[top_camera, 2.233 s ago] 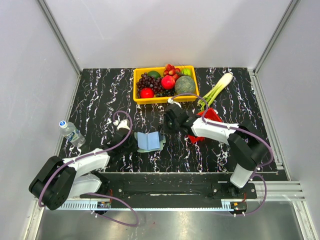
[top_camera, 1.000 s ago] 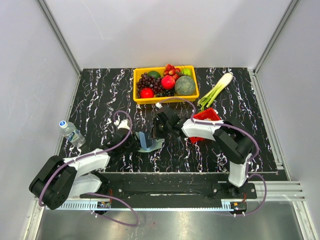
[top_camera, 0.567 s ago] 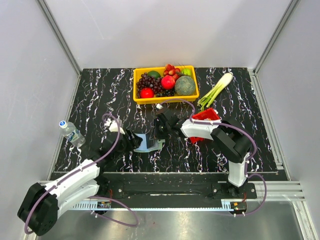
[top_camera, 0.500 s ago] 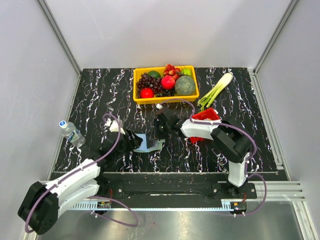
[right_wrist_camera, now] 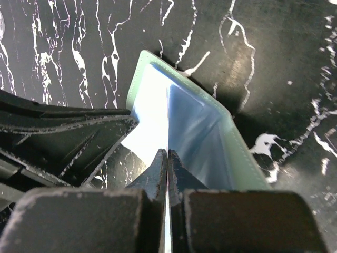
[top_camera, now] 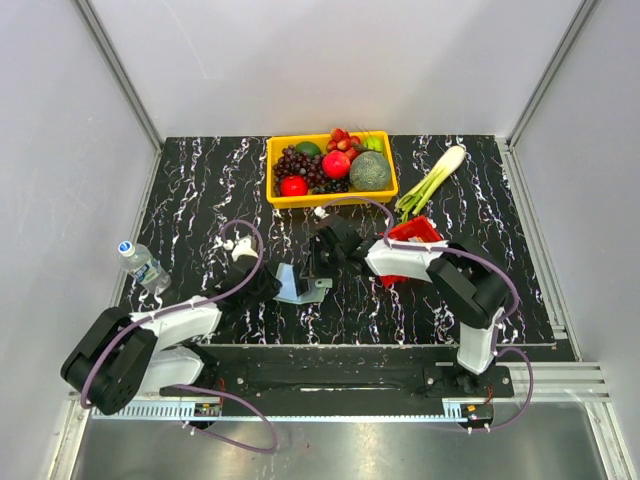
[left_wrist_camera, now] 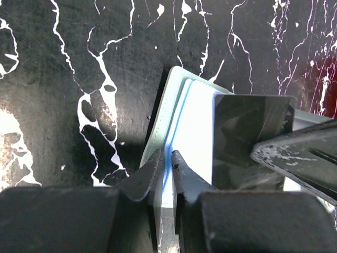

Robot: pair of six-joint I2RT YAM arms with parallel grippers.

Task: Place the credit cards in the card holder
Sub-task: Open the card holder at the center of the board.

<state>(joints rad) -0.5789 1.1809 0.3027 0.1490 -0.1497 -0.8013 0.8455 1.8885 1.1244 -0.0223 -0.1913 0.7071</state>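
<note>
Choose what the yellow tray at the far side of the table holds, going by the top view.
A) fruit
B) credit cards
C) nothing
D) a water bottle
A: the yellow tray holds grapes, a melon and red fruit, while the water bottle lies apart near the table's left edge.

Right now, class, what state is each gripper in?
Left gripper: closed, pinching the card holder by its edge.
Right gripper: closed on a dark credit card.
</note>
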